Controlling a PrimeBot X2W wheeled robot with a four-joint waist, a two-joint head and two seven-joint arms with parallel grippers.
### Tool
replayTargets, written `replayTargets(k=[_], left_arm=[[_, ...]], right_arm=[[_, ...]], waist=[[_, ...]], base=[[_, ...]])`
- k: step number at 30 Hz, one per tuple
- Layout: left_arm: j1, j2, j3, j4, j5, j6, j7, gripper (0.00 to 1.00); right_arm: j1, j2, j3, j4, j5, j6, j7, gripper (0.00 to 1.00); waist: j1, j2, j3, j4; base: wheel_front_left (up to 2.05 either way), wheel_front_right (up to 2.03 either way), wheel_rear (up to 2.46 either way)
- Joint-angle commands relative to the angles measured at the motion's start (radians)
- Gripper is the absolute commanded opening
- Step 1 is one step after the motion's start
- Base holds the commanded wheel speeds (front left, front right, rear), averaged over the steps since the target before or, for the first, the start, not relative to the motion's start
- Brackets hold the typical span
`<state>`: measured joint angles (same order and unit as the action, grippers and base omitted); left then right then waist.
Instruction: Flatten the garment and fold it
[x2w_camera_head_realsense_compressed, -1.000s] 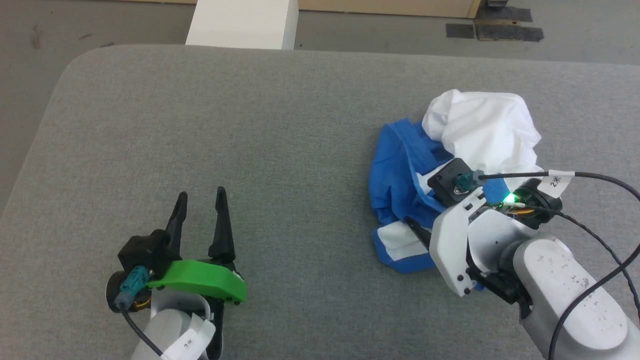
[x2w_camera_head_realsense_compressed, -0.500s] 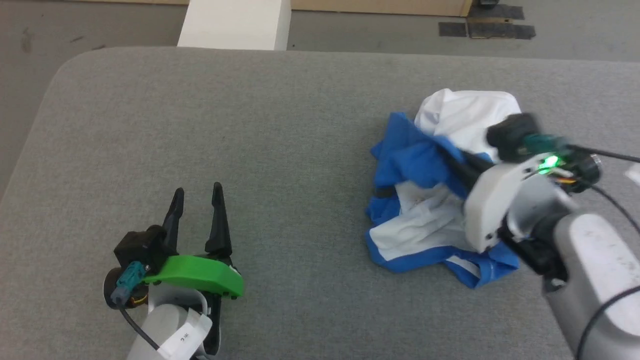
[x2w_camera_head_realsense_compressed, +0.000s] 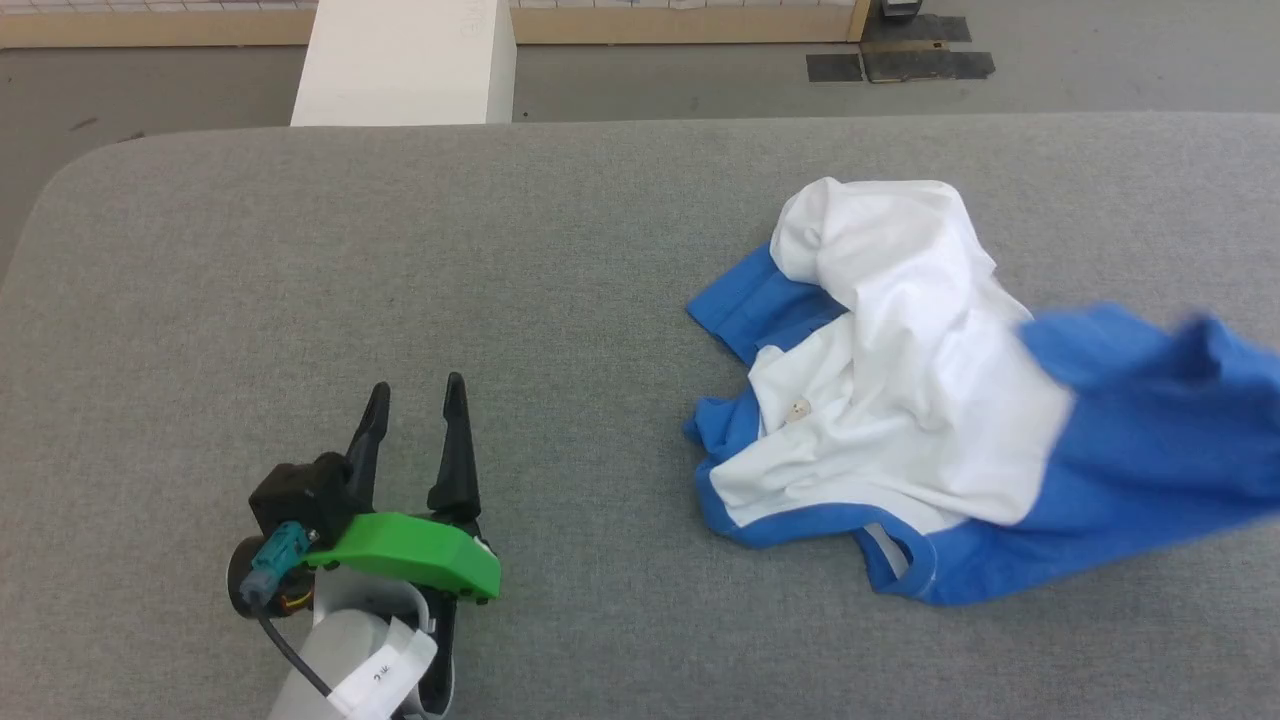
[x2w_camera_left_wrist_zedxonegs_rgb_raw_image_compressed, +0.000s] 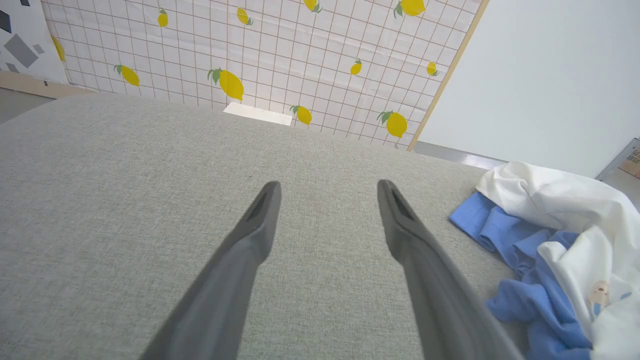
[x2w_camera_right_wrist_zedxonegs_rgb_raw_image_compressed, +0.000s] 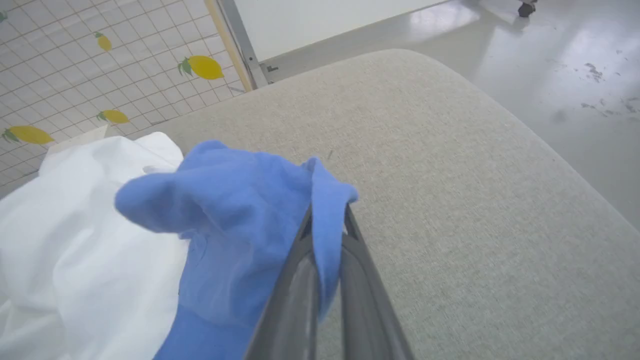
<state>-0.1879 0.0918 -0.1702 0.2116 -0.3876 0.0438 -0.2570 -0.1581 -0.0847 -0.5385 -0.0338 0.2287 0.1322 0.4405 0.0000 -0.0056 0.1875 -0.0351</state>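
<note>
The garment (x2w_camera_head_realsense_compressed: 900, 380) is a crumpled white shirt with blue sleeves and blue trim, lying on the right half of the grey padded table (x2w_camera_head_realsense_compressed: 400, 260). One blue sleeve (x2w_camera_head_realsense_compressed: 1150, 440) is stretched off toward the right edge of the head view and looks blurred. In the right wrist view my right gripper (x2w_camera_right_wrist_zedxonegs_rgb_raw_image_compressed: 327, 220) is shut on a fold of that blue sleeve (x2w_camera_right_wrist_zedxonegs_rgb_raw_image_compressed: 235, 200), which drapes over the fingertips above the table. My left gripper (x2w_camera_head_realsense_compressed: 415, 395) rests low at the near left, open with nothing between its fingers (x2w_camera_left_wrist_zedxonegs_rgb_raw_image_compressed: 260, 220). The garment (x2w_camera_left_wrist_zedxonegs_rgb_raw_image_compressed: 565, 240) lies to its right.
A white block (x2w_camera_head_realsense_compressed: 400, 60) stands on the floor beyond the table's far edge. The table's rounded right corner and glossy floor (x2w_camera_right_wrist_zedxonegs_rgb_raw_image_compressed: 575, 75) show in the right wrist view. A lemon-print gridded wall (x2w_camera_left_wrist_zedxonegs_rgb_raw_image_compressed: 250, 55) stands behind the table.
My right gripper shut on the blue sleeve and pulled it out to the right, spreading the garment. The camera shifted, and the left gripper stayed open in place.
</note>
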Motion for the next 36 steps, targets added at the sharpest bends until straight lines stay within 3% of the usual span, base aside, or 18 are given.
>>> replayTargets(k=[1,4,7,8,9,14,18,24,29,36], left_arm=[[-0.017,-0.004,0.001,0.007,0.001,-0.006,-0.005,1.0],[-0.017,-0.005,0.003,0.016,-0.002,-0.006,-0.005,1.0],[-0.013,-0.005,0.005,0.03,-0.011,-0.008,-0.001,1.0],[-0.013,-0.005,0.005,0.033,-0.013,-0.009,0.0,1.0],[-0.013,-0.005,0.005,0.035,-0.018,-0.009,0.003,1.0],[-0.052,-0.007,-0.015,0.018,-0.031,-0.02,0.054,1.0],[-0.131,-0.018,-0.082,0.004,-0.044,-0.038,0.19,1.0],[-0.291,-0.035,-0.266,0.076,-0.077,-0.063,0.593,1.0],[-0.396,-0.038,-0.37,0.16,-0.05,-0.021,0.856,1.0],[-0.448,-0.039,-0.4,0.256,-0.049,0.003,0.948,1.0]], right_arm=[[0.016,0.015,-0.056,0.028,-0.017,-0.002,-0.01,0.0],[0.036,0.03,-0.13,0.102,-0.045,-0.002,-0.014,0.0],[0.034,0.034,-0.129,0.19,-0.031,-0.002,-0.033,0.0],[0.027,0.034,-0.118,0.202,-0.023,-0.002,-0.054,0.24],[0.014,0.034,-0.105,0.211,-0.008,-0.002,-0.086,1.0],[-0.012,0.034,-0.046,0.169,0.019,-0.002,-0.175,1.0],[-0.008,0.034,-0.037,0.098,0.022,-0.002,-0.198,1.0],[0.006,0.034,-0.017,0.035,0.031,-0.002,-0.191,1.0],[0.01,0.034,-0.002,0.039,0.05,-0.002,-0.196,1.0],[0.016,0.034,0.002,0.075,0.065,-0.002,-0.223,1.0]], waist=[[0.0,0.0056,0.001,0.001],[0.0,0.0056,0.002,0.001],[0.0,0.0056,0.001,-0.003],[0.0,0.0056,0.0,-0.006],[0.0,0.0056,-0.002,-0.01],[0.0,0.0056,-0.014,-0.025],[0.0,0.0056,-0.018,-0.033],[0.0,0.0056,-0.01,-0.064],[0.0,0.0056,0.013,-0.108],[0.0,0.0056,0.046,-0.158]], base=[[0.0,0.0,0.0],[0.0,0.0,0.0],[0.0,0.0,0.0],[0.0,0.0,0.0],[0.0,0.0,0.0],[0.0,0.0,0.0],[0.0,0.0,0.0],[0.0,0.0,0.0],[0.0,0.0,0.0],[0.0,0.0,0.0]])
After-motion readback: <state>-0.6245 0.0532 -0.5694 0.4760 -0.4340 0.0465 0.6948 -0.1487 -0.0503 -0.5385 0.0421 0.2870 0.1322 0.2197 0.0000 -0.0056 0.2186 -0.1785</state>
